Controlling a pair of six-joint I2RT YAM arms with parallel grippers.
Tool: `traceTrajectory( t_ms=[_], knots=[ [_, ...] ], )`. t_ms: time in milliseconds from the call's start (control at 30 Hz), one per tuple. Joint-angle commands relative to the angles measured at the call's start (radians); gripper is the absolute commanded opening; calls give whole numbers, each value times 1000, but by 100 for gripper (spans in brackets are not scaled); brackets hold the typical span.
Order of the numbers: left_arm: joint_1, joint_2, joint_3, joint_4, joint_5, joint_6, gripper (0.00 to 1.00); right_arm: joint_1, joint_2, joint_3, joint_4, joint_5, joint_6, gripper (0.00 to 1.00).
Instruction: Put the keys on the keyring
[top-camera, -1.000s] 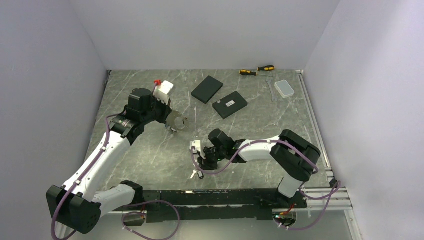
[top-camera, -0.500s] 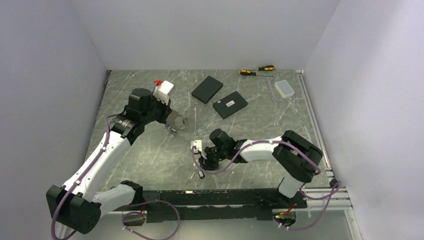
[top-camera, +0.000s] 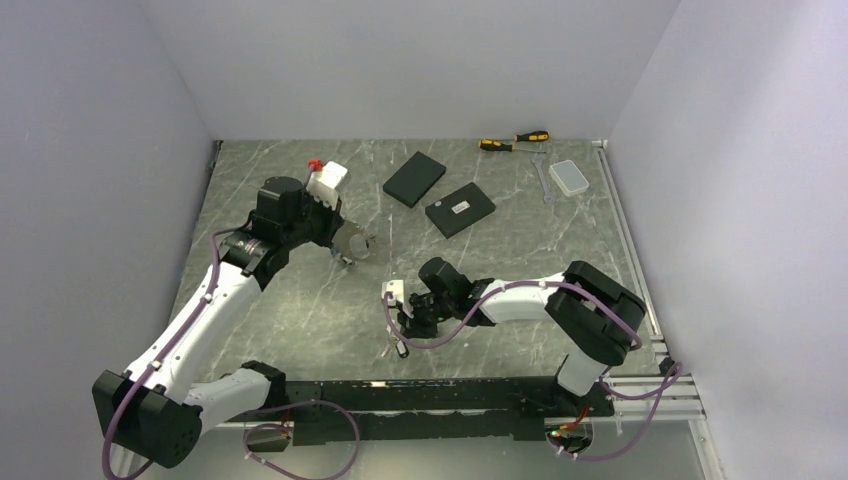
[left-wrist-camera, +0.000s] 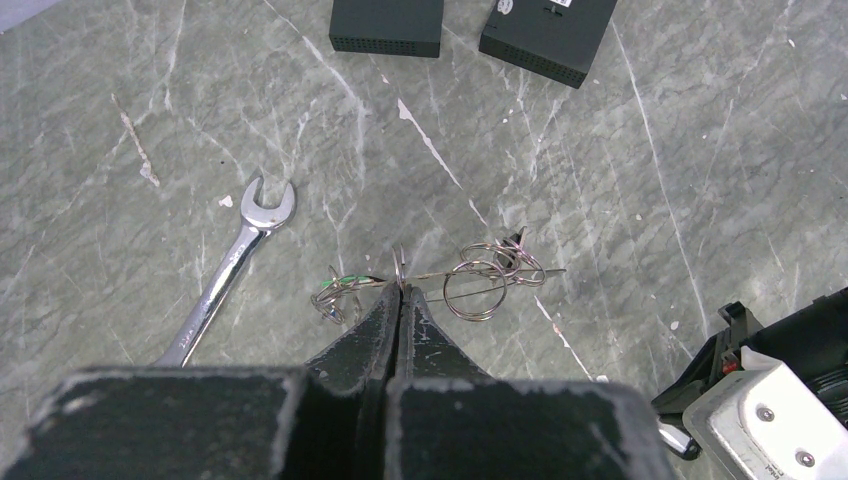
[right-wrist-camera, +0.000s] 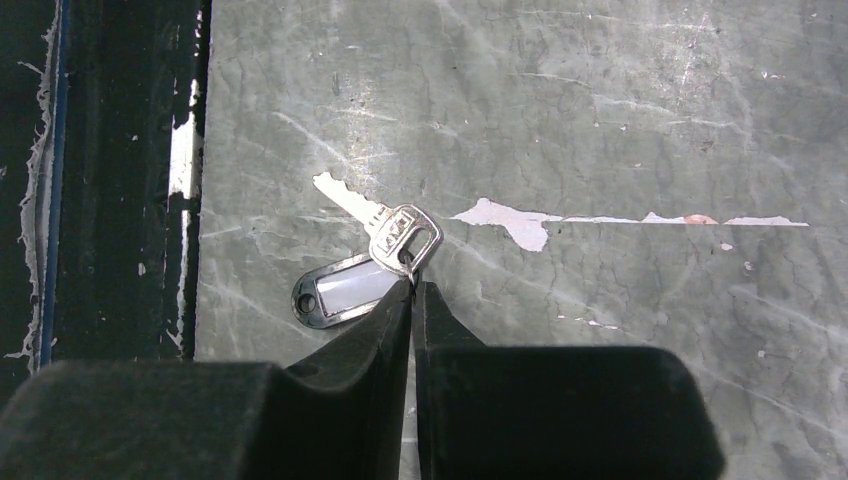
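The left gripper (left-wrist-camera: 401, 290) is clenched, its two scuffed black fingers pressed flat together and tapering to a wedge. At the tips they pinch the thin grey wire keyring (left-wrist-camera: 470, 276), which runs out to the right of the fingers well above the table. Smaller wire rings hang looped on it. Just left of the tips sits a small green-headed key (left-wrist-camera: 343, 284), too fine to make out well. Further left a polished steel open-ended wrench (left-wrist-camera: 232, 272) lies flat at a slant. Bare grey-green marbled tabletop (left-wrist-camera: 650, 150), veined in white, opens beyond the keyring up to two matte black rectangular boxes (left-wrist-camera: 387, 25) at the far side.

The right gripper (right-wrist-camera: 412, 285) is drawn to a thin slit. Its tips clamp the little wire ring threaded through the head of a flat silver metal key (right-wrist-camera: 385, 225), which lies on the marble with its toothed blade pointing away. A glossy black-rimmed oval tag with a whitish insert (right-wrist-camera: 340, 290) lies against the key's head, touching it. The black mounting rail (right-wrist-camera: 120, 180), chipped white along its edge, stands near the tag on one side. On the other side the stone is open, marked by a pale chipped streak (right-wrist-camera: 510, 220).
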Motion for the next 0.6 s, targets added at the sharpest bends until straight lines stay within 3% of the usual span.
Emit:
traceTrajectory(
  t_ms=[0, 200, 567],
  knots=[
    [4, -14, 32, 49, 17, 12, 0, -5, -26, -1, 12, -7, -15, 8],
    [5, -16, 33, 49, 16, 12, 0, -4, -36, -2, 12, -9, -15, 0],
    [4, -15, 32, 54, 29, 12, 0, -30, -145, -18, 23, -16, 10, 0]
  ],
)
